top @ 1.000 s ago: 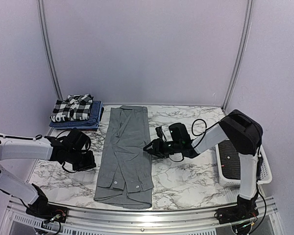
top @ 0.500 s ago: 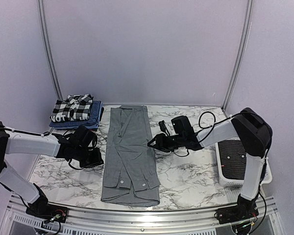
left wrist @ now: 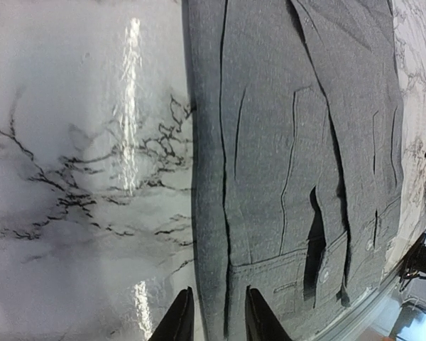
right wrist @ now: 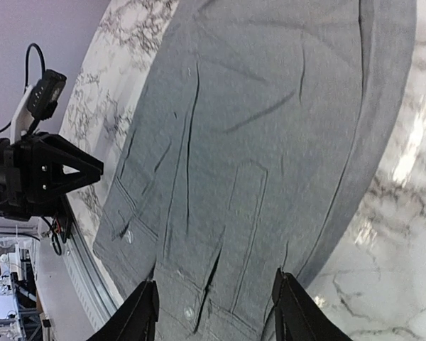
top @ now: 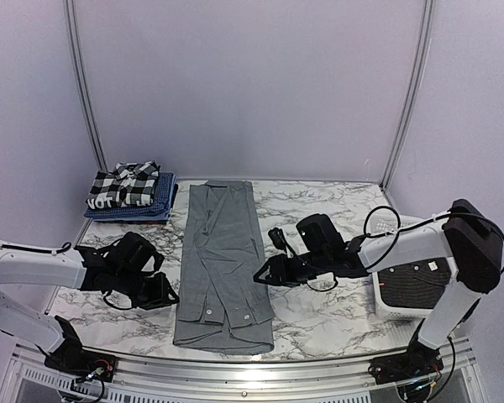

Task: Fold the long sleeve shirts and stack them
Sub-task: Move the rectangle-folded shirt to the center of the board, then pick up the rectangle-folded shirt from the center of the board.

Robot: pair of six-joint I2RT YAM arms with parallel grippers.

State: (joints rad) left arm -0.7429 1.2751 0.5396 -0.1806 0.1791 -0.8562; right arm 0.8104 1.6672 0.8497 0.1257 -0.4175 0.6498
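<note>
Grey shirt [top: 223, 252] — long narrow strip, sleeves folded in, lightly creased.

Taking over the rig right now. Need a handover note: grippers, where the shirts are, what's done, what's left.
Left gripper: jaws apart, low at the grey shirt's left edge near the hem, holding nothing.
Right gripper: jaws wide, at the shirt's right edge, holding nothing.
Grey shirt: flat mid-table, sleeves folded in, a long narrow strip, collar at the far end.
Stack: checked shirt on blue shirt, far left corner.
Basket on the right holds something dark; cannot tell what.
Done: two stacked, grey narrowed.
Left: fold grey across its length, stack it, then check the basket.
</note>
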